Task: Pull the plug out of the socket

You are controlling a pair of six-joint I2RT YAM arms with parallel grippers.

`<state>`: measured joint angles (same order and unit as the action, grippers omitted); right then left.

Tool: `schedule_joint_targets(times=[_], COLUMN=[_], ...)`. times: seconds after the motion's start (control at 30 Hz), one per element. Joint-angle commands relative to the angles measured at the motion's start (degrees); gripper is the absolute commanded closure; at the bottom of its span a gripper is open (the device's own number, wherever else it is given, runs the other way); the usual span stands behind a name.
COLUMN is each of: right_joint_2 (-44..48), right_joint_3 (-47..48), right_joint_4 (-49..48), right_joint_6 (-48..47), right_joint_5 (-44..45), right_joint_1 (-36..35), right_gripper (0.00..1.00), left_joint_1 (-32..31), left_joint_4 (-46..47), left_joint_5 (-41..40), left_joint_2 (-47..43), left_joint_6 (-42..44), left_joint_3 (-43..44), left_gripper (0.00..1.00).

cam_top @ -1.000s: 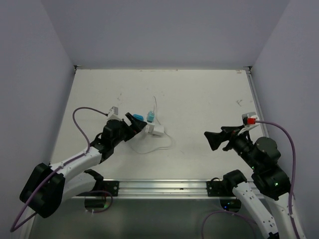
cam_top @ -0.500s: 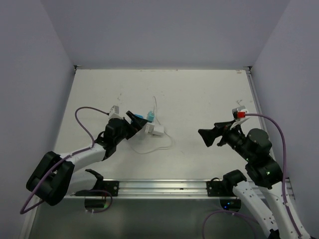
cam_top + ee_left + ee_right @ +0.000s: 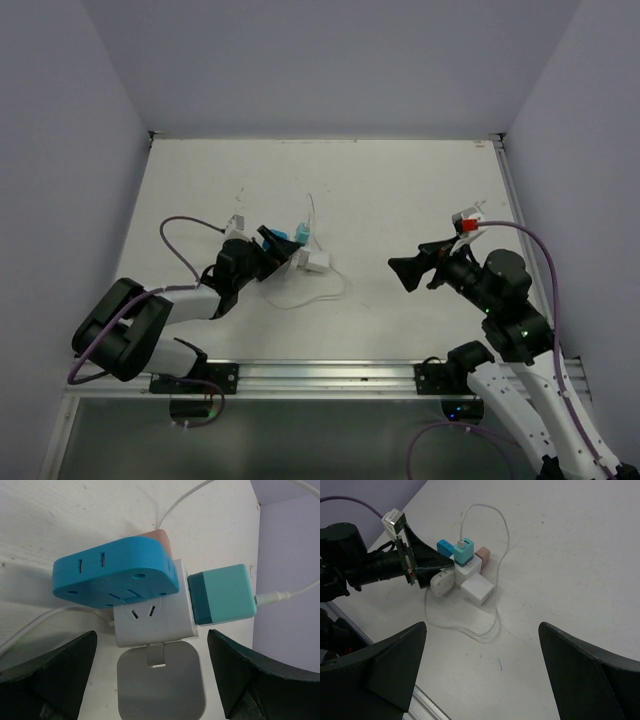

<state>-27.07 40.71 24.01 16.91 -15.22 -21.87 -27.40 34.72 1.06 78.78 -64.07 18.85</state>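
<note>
Left gripper (image 3: 283, 250) sits at the white socket cube (image 3: 300, 256) left of mid-table, while the right gripper (image 3: 405, 272) hangs spread, well apart from it. Seen from the left wrist, its fingers (image 3: 55, 672) stand apart, flanking the grey plug (image 3: 160, 685), which juts from the cube straight toward the camera. Seen from the right wrist, wide-spread fingers (image 3: 385, 665) frame the distant cube.
</note>
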Motion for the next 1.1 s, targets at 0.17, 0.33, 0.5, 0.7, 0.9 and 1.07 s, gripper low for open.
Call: schedule_joint_targets(times=[0.17, 0.33, 0.5, 0.7, 0.9, 1.07], right_joint_2=[-1.49, -1.67, -1.58, -1.67, -4.47, -10.63], right_joint_3=[-1.16, -1.42, -1.95, -3.62, -6.25, -8.01], right_joint_4=[-5.02, -5.38, -5.11, -4.32, -7.21, -12.22], right_joint_6=[-0.38, -0.21, -0.12, -0.03, 0.58, 1.20], right_joint_5=[-2.88, -3.76, -5.34, -7.36, -14.55, -16.15], right_joint_1=[-0.37, -0.37, -0.37, -0.37, -0.37, -0.89], right_gripper=[0.01, 0.01, 0.01, 0.01, 0.01, 0.01], left_joint_1=[0.85, 1.38, 1.56, 2.00, 2.26, 2.44], left_joint_4=[12.65, 13.79, 15.02, 17.40, 17.66, 15.56], left_joint_5=[1.31, 1.40, 1.23, 0.78, 2.10, 4.38], left_joint_2=[2.78, 3.83, 4.62, 4.98, 2.96, 0.58], left_joint_6=[-0.35, -0.79, -1.40, -1.40, -0.88, 0.61], left_joint_3=[-1.53, -1.98, -2.85, -4.26, -5.93, -6.37], left_gripper=[0.07, 0.12, 0.24, 0.49, 0.71, 0.89])
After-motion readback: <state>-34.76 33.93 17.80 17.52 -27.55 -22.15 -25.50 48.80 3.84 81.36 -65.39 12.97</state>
